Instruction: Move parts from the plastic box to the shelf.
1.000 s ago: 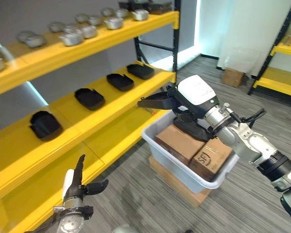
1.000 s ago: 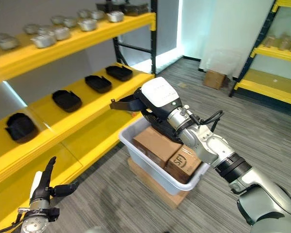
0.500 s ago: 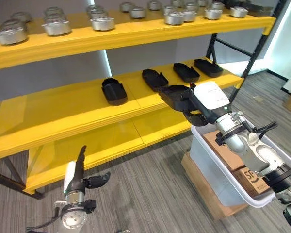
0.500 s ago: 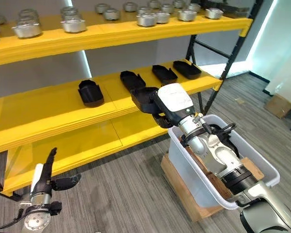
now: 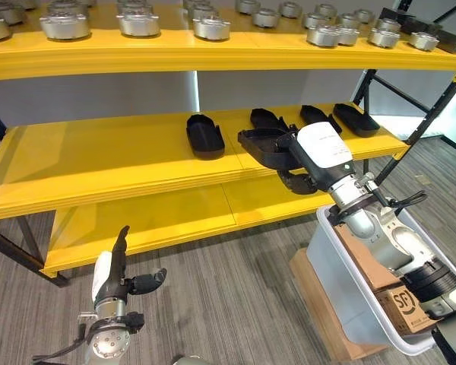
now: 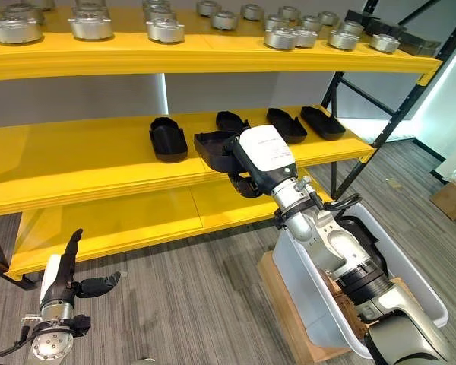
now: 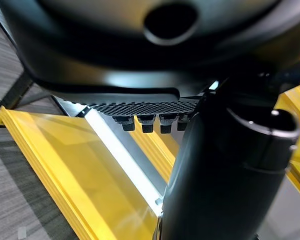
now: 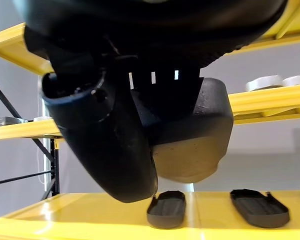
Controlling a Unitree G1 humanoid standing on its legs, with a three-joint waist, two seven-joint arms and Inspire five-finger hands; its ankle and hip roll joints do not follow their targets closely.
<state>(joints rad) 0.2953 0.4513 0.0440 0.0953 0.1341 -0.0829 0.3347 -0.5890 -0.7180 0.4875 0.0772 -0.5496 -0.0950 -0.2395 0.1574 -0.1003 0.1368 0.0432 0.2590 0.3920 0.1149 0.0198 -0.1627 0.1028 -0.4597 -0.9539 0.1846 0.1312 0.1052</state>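
Black part (image 5: 263,144) held level over yellow middle shelf (image 5: 99,152)

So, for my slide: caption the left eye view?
Right hand carries a black part to the yellow shelf.

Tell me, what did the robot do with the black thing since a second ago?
The right hand carried the black part away from over the plastic box across to the middle shelf, and now holds it above the shelf's front edge, not yet set down. The camera swung toward the shelf too. The left hand stayed low and open, and the other black parts stayed put.
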